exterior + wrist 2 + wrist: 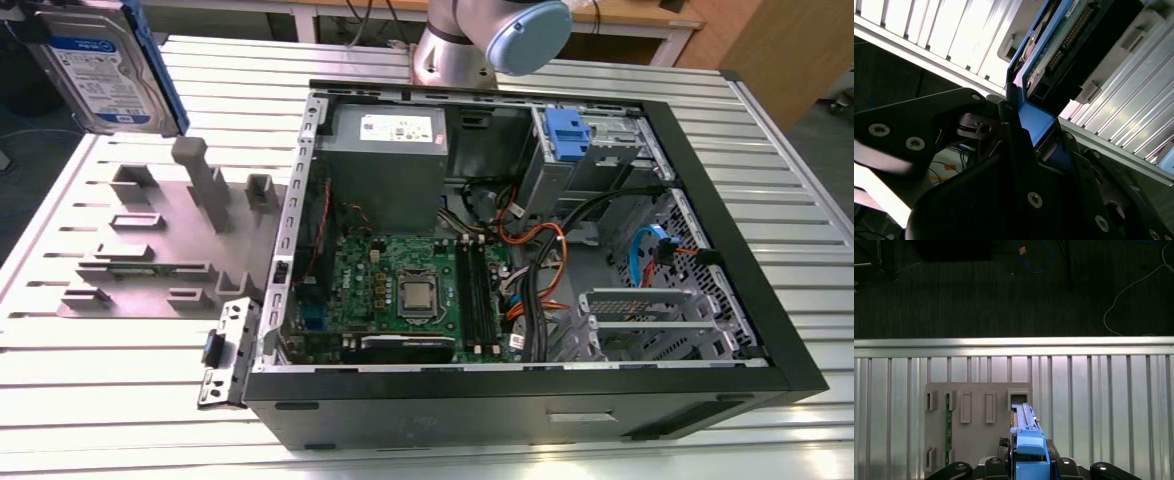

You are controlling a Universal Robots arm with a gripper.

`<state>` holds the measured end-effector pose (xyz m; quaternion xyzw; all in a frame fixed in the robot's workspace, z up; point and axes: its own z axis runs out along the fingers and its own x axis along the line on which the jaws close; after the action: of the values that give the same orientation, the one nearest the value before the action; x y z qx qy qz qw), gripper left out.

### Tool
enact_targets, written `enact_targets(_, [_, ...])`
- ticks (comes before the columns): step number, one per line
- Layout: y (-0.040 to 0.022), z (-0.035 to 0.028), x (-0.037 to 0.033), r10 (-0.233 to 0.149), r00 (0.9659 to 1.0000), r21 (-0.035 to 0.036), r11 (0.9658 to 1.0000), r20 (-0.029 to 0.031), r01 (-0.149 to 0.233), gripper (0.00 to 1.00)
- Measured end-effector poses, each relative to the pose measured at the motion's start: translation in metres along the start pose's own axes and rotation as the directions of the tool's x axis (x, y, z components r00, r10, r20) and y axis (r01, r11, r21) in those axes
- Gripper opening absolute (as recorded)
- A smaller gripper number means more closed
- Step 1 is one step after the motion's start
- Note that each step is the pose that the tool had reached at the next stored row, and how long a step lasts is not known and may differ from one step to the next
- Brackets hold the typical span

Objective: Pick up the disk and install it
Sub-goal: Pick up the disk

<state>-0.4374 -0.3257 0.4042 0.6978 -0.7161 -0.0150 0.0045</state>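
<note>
While one end effector [1024,127] grips, one disk [102,70] hangs.

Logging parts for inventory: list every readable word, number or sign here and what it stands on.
The disk, held in the gripper: white-and-blue label, print too small to read.
Power supply: white sticker, print too blurred to read.
Nothing else carries legible text.
</note>
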Motion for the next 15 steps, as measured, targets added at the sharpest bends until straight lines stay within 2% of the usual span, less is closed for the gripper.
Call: enact_targets(15, [0.0001, -0.0037, -0.0001, 0.0, 1.0, -0.0001, 1.0, 0.0, 0.0, 0.36])
